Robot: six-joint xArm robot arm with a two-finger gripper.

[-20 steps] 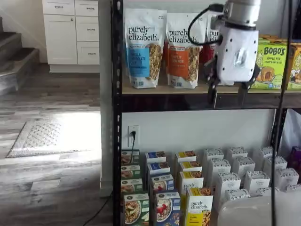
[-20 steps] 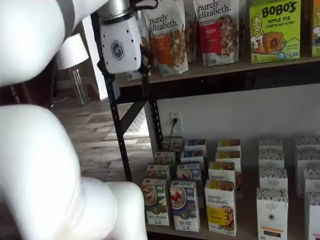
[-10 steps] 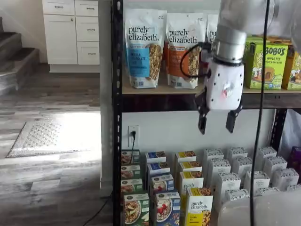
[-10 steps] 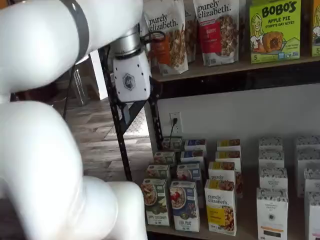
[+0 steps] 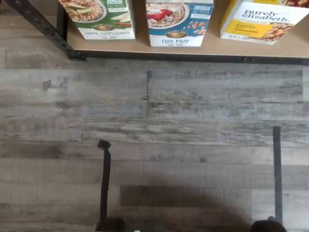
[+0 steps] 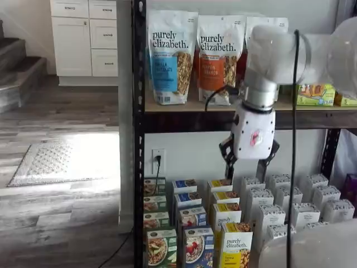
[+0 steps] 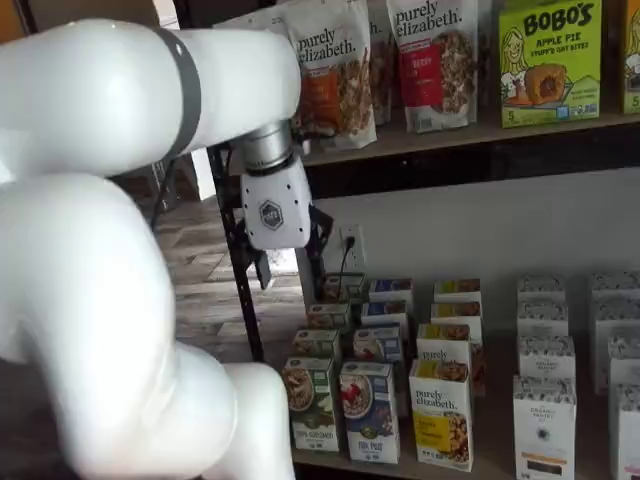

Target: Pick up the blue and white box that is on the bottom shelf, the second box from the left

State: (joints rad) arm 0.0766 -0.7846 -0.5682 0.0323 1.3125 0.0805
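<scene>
The gripper (image 6: 245, 167) is hanging in front of the rack with a plain gap showing between its two black fingers, holding nothing. On the bottom shelf (image 5: 212, 48), the blue and white box (image 7: 369, 412) is standing upright at the front edge with its long axis vertical and its face, reading "FLAX PLUS" above the floor, pointing outward between a green box (image 7: 310, 404) marked "APPLE CINNAMON" and a yellow-and-white "purely elizabeth" box (image 7: 441, 415). Farther up, "purely elizabeth" granola bags (image 6: 170, 56) and a green "BOBO'S APPLE PIE" box (image 7: 550, 62) are sitting on the wooden tier.

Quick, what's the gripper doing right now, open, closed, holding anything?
Gripper: open, a clear gap between its two black fingers, holding nothing, hanging above the bottom-shelf boxes.
</scene>
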